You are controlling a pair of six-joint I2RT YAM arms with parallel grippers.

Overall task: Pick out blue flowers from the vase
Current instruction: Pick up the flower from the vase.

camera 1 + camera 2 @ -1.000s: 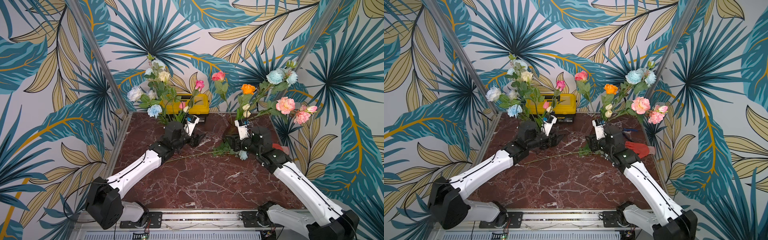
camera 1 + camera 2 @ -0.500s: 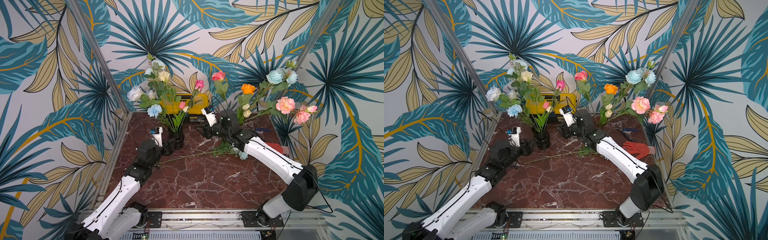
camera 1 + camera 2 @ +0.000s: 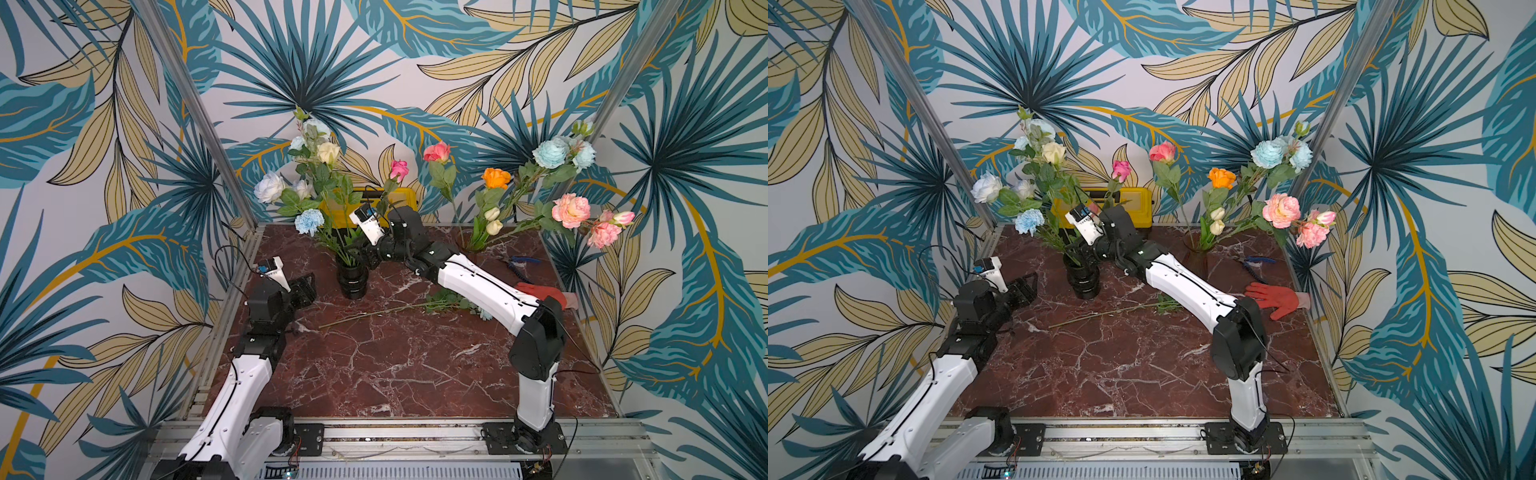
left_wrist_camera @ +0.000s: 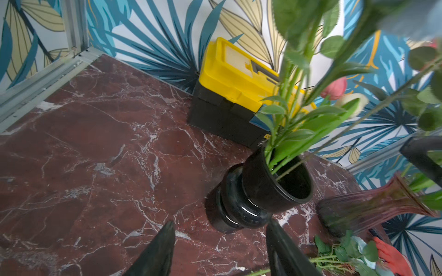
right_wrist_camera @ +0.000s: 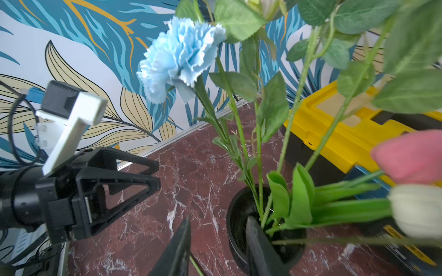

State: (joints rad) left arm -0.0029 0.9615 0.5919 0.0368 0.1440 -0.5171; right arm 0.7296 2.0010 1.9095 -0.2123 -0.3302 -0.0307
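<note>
Right pincer low at the mouth of the glossy black ribbed vase. Jaws part-open, gripping nothing. One finger is outside the wall, the other over the opening, close against the bunch of green stems.

Left pincer hangs wide and empty on the far side of the vase, well apart from it and not bracing it.

Task items: ruffled pale-blue bloom stands in the black vase, its thin serrated-leaf stem running down into the mouth among the others. One long-stemmed flower lies flat on the dark red marble tabletop, its head mostly hidden under the right arm.

Risks, as I read them:
- Stems are crowded at the rim. Closing here could take a neighbouring stem or the broad bright-green leaves along with the blue one, or instead of it.
- With the rim between the jaws, a squeeze may land on the vase wall. A lift would then tip or drag the vase.
- Leaves interlock above, so a straight pull could haul the whole bunch, and nothing steadies the vase.
- Yellow-and-black plastic toolbox stands just behind the vase, leaving little room to swing backward.
</note>
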